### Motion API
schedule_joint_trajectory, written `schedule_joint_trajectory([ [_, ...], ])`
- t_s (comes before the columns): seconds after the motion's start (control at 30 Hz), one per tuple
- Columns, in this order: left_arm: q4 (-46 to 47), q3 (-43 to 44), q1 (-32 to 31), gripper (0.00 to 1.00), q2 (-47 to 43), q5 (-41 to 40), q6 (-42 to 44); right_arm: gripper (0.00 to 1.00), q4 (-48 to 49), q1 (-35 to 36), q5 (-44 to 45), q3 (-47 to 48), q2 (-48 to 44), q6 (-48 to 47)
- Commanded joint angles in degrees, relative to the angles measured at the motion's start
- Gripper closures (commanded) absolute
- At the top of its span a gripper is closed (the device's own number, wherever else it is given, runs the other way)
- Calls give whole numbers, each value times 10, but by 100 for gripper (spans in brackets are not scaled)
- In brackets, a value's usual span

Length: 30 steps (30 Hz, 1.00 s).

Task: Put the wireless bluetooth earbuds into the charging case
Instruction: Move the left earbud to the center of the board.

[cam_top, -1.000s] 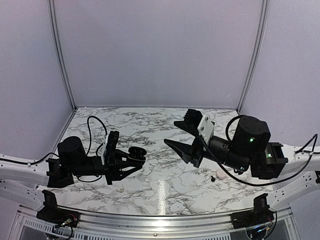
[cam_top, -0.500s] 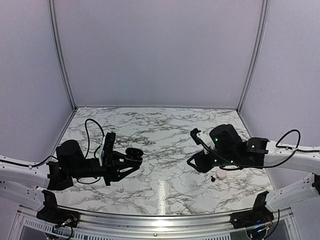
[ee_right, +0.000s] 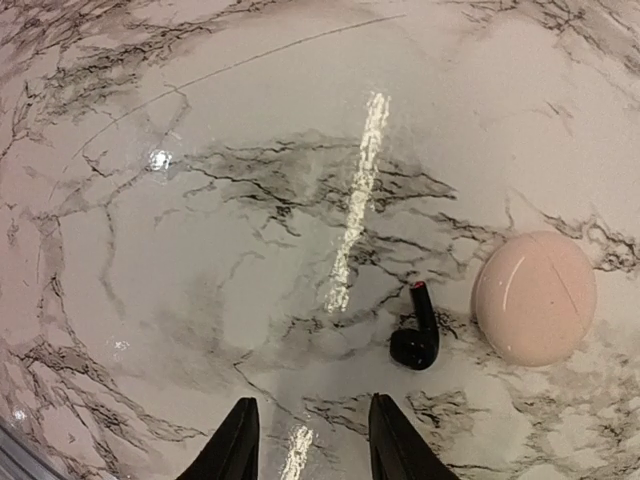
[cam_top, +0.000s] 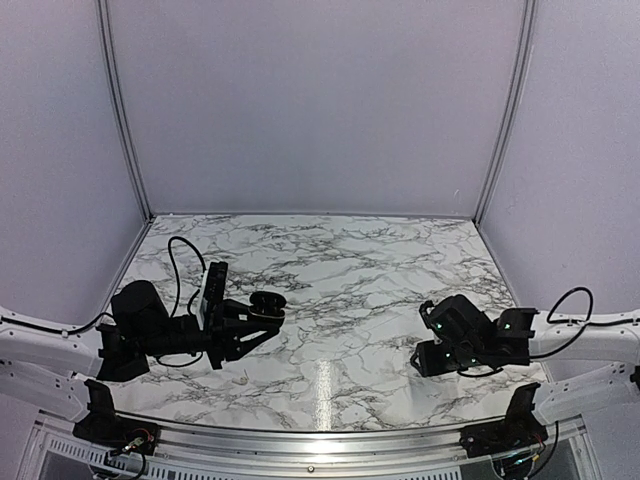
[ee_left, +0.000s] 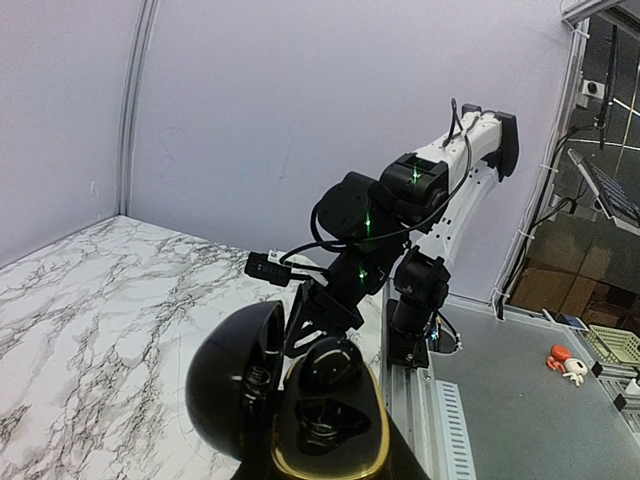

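In the right wrist view one black earbud (ee_right: 415,336) with a short stem lies on the marble. The closed cream-pink charging case (ee_right: 535,297) sits just to its right, apart from it. My right gripper (ee_right: 312,442) hangs open over bare marble, short of the earbud and a little to its left, with nothing between the fingers. In the top view my right arm (cam_top: 462,338) covers both. My left gripper (cam_top: 262,306) is shut on a black round puck (ee_left: 300,400), held off the table. Its lid is hinged open, its rim is gold, and a black rounded piece sits inside.
A tiny white bit (cam_top: 240,379) lies on the marble table (cam_top: 330,260) near the left arm. The enclosure walls close in the back and sides. The right arm and its base (ee_left: 415,300) fill the middle of the left wrist view.
My right arm has swung down and right, from raised over mid-table to low over the earbud and case, its jaws narrowing. The left gripper drifted slightly left with the black puck.
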Motion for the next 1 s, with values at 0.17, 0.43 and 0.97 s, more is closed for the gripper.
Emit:
schedule_joint_trajectory([
  [0.17,45,-7,9,100,13,19,-1,65,19,-8,63,-29,36,72],
  [0.43,59,-21,18,100,4,22,-8,69,47,-18,101,-24,58,57],
  [0.97,63,-36,37,100,-15,27,-17,83,115,-40,81,-4,126,-28],
])
